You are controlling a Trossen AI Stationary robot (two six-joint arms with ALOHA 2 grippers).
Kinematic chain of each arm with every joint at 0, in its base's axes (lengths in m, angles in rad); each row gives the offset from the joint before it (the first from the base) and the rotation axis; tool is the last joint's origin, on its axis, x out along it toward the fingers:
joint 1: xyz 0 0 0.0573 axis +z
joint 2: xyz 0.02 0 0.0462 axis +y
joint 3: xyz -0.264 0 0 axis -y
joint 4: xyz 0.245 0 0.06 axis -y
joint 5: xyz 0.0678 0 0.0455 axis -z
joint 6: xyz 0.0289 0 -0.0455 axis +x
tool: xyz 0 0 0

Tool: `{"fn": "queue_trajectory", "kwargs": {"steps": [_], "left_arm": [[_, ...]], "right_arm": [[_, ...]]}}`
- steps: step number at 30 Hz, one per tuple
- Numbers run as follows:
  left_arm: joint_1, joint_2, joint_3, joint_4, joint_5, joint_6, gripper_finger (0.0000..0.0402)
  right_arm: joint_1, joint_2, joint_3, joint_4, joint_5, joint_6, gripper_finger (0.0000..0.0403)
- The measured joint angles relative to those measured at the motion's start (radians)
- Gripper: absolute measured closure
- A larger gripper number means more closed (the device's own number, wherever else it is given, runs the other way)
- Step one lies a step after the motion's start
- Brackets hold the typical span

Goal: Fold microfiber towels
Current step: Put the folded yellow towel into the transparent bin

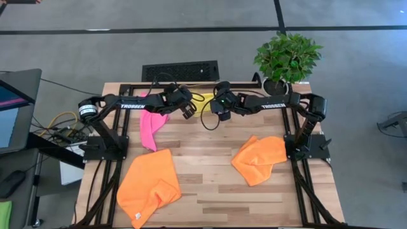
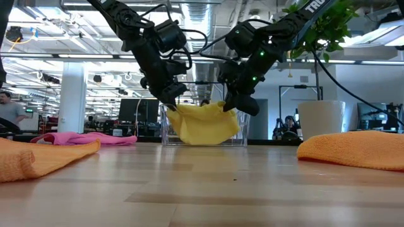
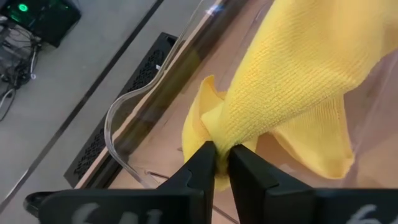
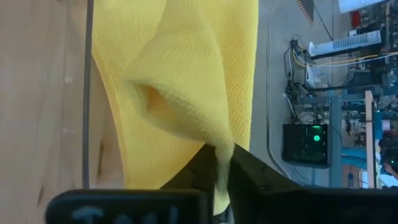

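Yellow towel (image 2: 203, 123) btwn both pinching arms, over bin (image 2: 243, 133)

Bright, even light falls from ceiling strip lights (image 2: 95, 55) in the room behind. The wooden table (image 1: 210, 184) is evenly lit with only soft, faint shadows beneath the cloths. A glare streak runs along the clear bin's rim (image 3: 211, 9), beyond the left jaws. The table's near edge is blurred in the low view.
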Motion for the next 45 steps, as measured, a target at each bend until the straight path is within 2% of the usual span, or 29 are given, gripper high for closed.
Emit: {"fn": "queue_trajectory", "kwargs": {"steps": [8, 16, 21, 29, 37, 45], "left_arm": [[0.001, 0.000, 0.000, 0.000, -0.001, 0.000, 0.0312], [0.001, 0.000, 0.000, 0.011, -0.019, 0.008, 0.0251], [0.001, -0.005, 0.000, 0.012, -0.025, 0.015, 0.0233], [0.006, -0.043, 0.027, -0.039, 0.107, 0.001, 0.0232], [0.017, -0.044, 0.129, -0.150, 0.133, 0.012, 0.0232], [0.016, -0.034, 0.141, -0.138, 0.397, 0.186, 0.0232]], "right_arm": [[0.000, 0.000, 0.000, 0.000, 0.000, -0.007, 0.0290], [-0.001, 0.000, 0.000, 0.015, 0.010, -0.007, 0.0200], [0.000, 0.000, 0.000, 0.032, 0.037, -0.003, 0.0165], [0.000, 0.000, 0.001, 0.038, 0.034, 0.044, 0.0159], [-0.001, 0.000, 0.034, -0.023, 0.025, 0.083, 0.0159], [-0.007, 0.000, 0.035, -0.020, 0.022, 0.114, 0.0159]]}}
